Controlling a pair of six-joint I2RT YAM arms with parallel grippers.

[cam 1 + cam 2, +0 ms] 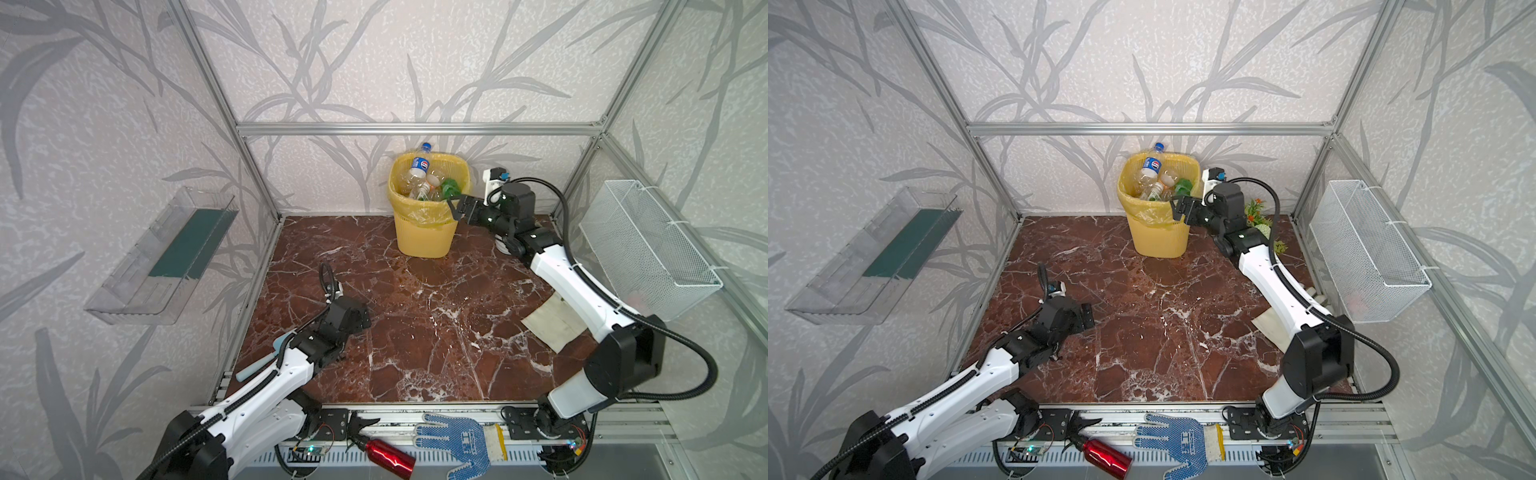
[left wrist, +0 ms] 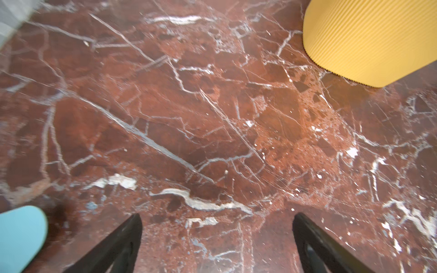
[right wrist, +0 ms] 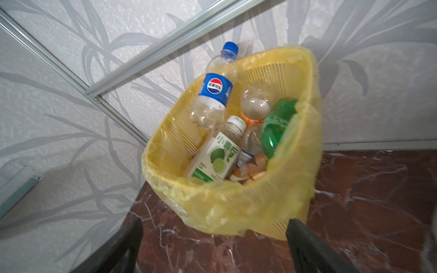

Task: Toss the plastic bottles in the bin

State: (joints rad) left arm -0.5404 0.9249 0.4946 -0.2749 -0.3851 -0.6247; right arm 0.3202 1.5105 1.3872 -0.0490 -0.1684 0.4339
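Red-brown marble tabletop (image 1: 415, 332) with white veins, closed in by walls of grey leaf-pattern wallpaper and by aluminium bars. At the far edge, close to the back wall, tall yellow lattice-sided plastic bin (image 1: 424, 241), lined with a translucent yellow bag. Inside it, heaped together, the plastic bottles (image 3: 255, 106): clear bottle with blue label and blue cap (image 3: 215, 92), tilted, neck sticking out above the rim; green bottle (image 3: 276, 127) on the side nearest to the right arm; bottle with lime-picture label and white cap (image 3: 212, 158) lying lower; more underneath, too hidden to count. Right gripper (image 1: 454, 209) raised just beside the bin's rim, pointing at it; jaws spread wide, released, grasping nothing. Left gripper (image 2: 217, 216) low above the marble at the near left, well apart from the bin; jaws also wide, released, empty. Beside the left arm, pale blue handle-like object (image 1: 255, 368), shape not clear. On the front rail, outside the marble, shiny red metal bottle with black cap (image 1: 388, 455) and blue dotted work glove (image 1: 457, 440). On the right wall, white wire-mesh basket (image 1: 648, 245); on the left wall, clear plastic tray (image 1: 124, 291).
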